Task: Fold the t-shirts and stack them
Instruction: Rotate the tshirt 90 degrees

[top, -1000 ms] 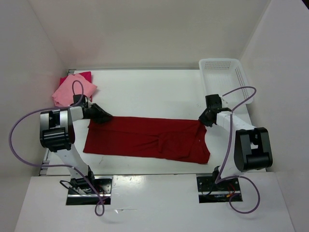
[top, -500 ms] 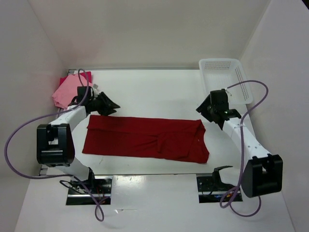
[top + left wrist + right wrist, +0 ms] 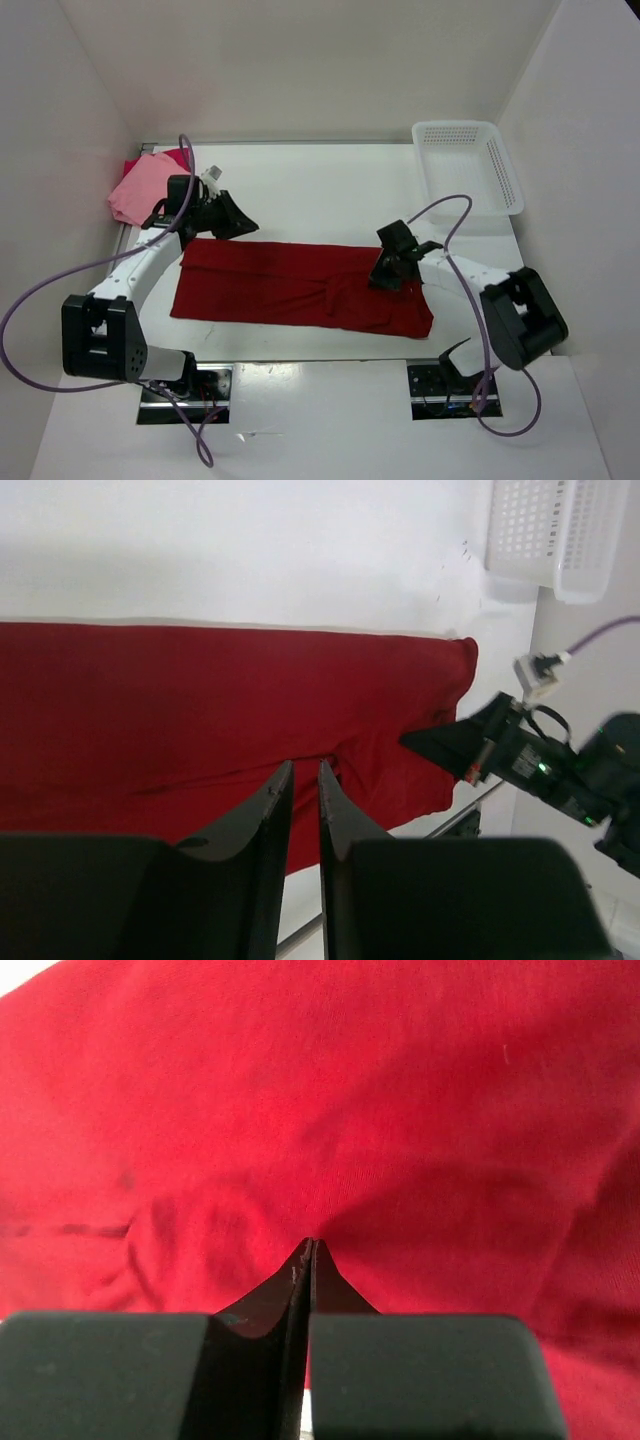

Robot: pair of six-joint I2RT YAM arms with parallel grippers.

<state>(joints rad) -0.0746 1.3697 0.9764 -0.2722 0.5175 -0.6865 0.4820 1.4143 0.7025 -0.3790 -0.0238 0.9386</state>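
Observation:
The dark red t-shirt point(image 3: 300, 285) lies flat as a long folded band across the middle of the table. My left gripper point(image 3: 228, 216) hovers just beyond its far left corner, jaws nearly shut with a thin slit and holding nothing; in the left wrist view point(image 3: 305, 765) it looks down along the red cloth point(image 3: 200, 700). My right gripper point(image 3: 385, 272) is shut, low over the shirt's right part; its tips point(image 3: 309, 1242) meet over wrinkled red cloth point(image 3: 350, 1110). The light pink shirt point(image 3: 140, 186) lies folded on the magenta one point(image 3: 178, 156) at the far left.
A white perforated basket point(image 3: 468, 165) stands at the far right corner and also shows in the left wrist view point(image 3: 560, 530). White walls enclose the table on three sides. Purple cables loop off both arms.
My left gripper has lifted off the shirt's far left corner and moved away and to the right. My right gripper has swung from the shirt's right end to a spot over the cloth.

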